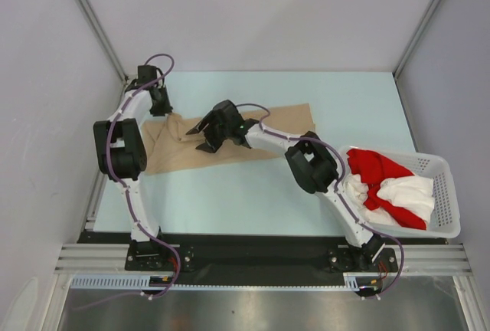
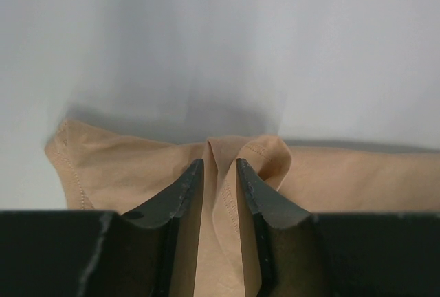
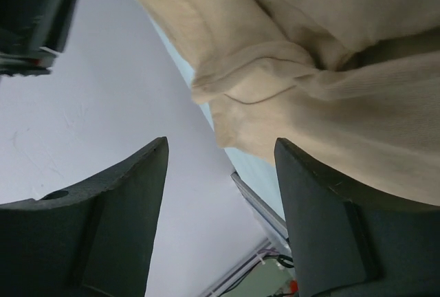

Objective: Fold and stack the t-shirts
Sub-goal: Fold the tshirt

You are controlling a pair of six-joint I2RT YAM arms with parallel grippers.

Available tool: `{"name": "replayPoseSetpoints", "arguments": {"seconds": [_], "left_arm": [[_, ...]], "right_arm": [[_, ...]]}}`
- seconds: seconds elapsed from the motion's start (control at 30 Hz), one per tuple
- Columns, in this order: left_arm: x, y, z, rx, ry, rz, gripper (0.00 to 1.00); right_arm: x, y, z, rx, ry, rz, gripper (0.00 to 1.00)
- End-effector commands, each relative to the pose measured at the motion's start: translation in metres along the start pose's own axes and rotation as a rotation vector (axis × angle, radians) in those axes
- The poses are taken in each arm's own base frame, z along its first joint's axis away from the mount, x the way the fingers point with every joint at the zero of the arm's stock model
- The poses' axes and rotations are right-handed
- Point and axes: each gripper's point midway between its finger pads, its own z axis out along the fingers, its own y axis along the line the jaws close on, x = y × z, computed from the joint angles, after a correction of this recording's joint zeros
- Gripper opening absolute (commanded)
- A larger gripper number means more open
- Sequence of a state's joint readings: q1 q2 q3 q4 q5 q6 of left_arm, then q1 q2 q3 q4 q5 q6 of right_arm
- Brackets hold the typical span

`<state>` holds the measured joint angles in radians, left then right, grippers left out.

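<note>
A beige t-shirt (image 1: 253, 128) lies spread on the light blue table, its left part rumpled. My left gripper (image 1: 161, 107) is at the shirt's far left edge. In the left wrist view its narrow jaws (image 2: 220, 168) are closing around a raised fold of the beige t-shirt (image 2: 227, 194). My right gripper (image 1: 208, 138) hovers open over the shirt's left half. Nothing sits between its fingers (image 3: 221, 156), and the beige t-shirt (image 3: 330, 104) shows beyond them. A red t-shirt (image 1: 375, 166) and a white t-shirt (image 1: 409, 193) lie bunched in the basket.
The white plastic lattice basket (image 1: 450, 193) stands at the table's right edge beside the right arm's elbow. Grey walls close in the table on the left, back and right. A metal rail (image 1: 245, 258) runs along the near edge.
</note>
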<state>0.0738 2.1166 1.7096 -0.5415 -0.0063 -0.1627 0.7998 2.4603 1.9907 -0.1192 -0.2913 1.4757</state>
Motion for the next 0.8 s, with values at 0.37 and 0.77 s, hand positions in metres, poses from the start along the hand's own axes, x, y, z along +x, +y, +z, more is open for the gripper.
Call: {"name": "replayPoseSetpoints", "arguments": {"seconds": [0.37, 0.77], "left_arm": [[-0.003, -0.003, 0.008, 0.003, -0.011, 0.001, 0.2], [-0.011, -0.005, -0.004, 0.008, -0.032, -0.001, 0.08]], "right_arm": [[0.01, 0.014, 0.032, -0.029, -0.052, 0.223, 0.65], [-0.006, 0.016, 0.046, -0.044, -0.106, 0.349, 0.45]]}}
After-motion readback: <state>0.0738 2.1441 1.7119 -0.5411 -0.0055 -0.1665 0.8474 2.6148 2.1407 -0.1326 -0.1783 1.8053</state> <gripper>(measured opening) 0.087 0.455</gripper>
